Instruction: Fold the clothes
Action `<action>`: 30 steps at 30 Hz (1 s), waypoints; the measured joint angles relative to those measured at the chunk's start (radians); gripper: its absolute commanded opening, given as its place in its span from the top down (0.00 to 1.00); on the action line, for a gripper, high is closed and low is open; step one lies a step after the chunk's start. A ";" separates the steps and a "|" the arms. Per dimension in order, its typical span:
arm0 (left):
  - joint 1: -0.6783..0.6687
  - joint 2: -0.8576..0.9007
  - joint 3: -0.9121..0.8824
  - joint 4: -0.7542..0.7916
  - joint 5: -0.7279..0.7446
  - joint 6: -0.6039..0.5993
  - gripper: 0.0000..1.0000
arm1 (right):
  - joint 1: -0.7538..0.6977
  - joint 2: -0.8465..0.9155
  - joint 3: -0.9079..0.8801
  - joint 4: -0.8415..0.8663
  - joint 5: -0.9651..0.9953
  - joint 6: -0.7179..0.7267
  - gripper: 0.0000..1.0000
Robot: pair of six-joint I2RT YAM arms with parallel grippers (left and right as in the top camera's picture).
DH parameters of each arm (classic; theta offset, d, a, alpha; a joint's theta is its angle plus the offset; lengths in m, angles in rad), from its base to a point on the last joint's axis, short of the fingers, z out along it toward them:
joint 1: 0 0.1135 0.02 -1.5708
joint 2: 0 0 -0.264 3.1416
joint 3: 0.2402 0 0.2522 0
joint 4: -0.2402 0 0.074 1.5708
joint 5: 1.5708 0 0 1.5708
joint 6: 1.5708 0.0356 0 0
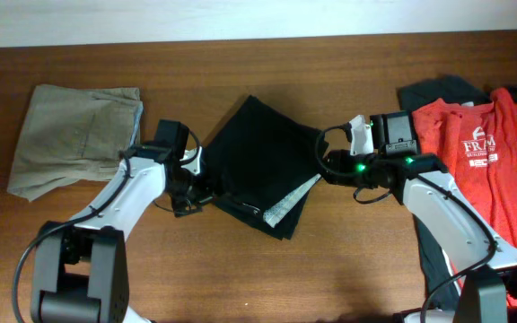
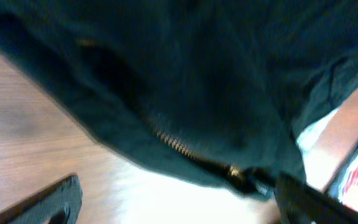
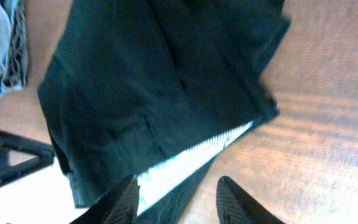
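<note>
A folded black garment (image 1: 260, 161) lies at the table's middle, with a white lining strip (image 1: 290, 203) showing at its lower right. My left gripper (image 1: 189, 190) is open at the garment's left edge. The left wrist view shows the garment's dark cloth (image 2: 185, 81) with a brass zipper (image 2: 176, 144) just above the open fingers (image 2: 179, 202). My right gripper (image 1: 323, 167) is open at the garment's right corner. In the right wrist view its fingers (image 3: 179, 202) straddle the garment's lower edge (image 3: 160, 93) near the white strip (image 3: 191, 158), holding nothing.
Folded khaki trousers (image 1: 72, 135) lie at the far left. A red printed T-shirt (image 1: 478, 148) lies over a dark garment (image 1: 438, 90) at the right. Bare wooden table (image 1: 267, 278) spreads in front.
</note>
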 measured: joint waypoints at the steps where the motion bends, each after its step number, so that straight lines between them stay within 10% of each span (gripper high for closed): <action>1: 0.000 0.000 -0.035 0.048 0.034 -0.056 0.01 | 0.000 0.005 0.000 -0.011 -0.015 0.001 0.55; 14: -0.026 -0.027 -0.293 0.627 0.150 -0.631 0.11 | 0.146 0.245 0.000 0.069 -0.028 0.006 0.56; 18: -0.085 0.031 -0.306 0.826 0.148 -0.685 0.32 | 0.161 0.247 0.000 0.069 -0.027 0.007 0.56; 20: -0.105 0.072 -0.301 0.880 0.179 -0.701 0.81 | 0.161 0.247 0.000 0.064 -0.024 0.008 0.62; 22: -0.109 0.105 -0.307 0.924 0.158 -0.665 0.99 | 0.162 0.248 0.000 0.044 -0.019 0.014 0.64; 25: -0.111 0.127 -0.309 0.941 0.164 -0.552 0.99 | 0.162 0.248 0.000 0.008 -0.019 0.014 0.68; 30: -0.026 0.119 -0.051 0.447 0.172 -0.204 0.99 | 0.162 0.134 0.023 -0.106 -0.013 0.014 0.68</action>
